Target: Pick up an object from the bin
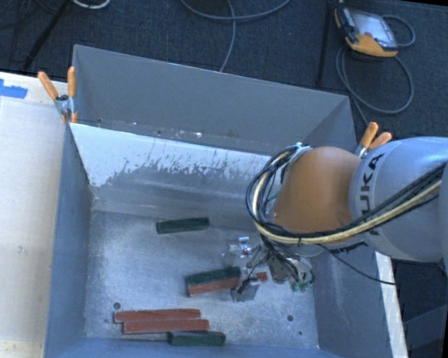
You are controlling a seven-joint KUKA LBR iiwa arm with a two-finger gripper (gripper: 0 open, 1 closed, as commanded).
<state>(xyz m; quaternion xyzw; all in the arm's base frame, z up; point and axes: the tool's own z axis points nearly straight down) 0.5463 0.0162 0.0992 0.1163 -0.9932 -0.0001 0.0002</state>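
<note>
My hand is down at the right end of the green-and-brown block, middle of the bin; I can't tell how open it is.

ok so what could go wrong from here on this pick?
1. The pincer is down at the right end of the green bar mid-bin, not over its middle. Gripped at the end, the bar may swing or slip.
2. A brown bar lies right against the green one, so it could get dragged or come up too.
</note>
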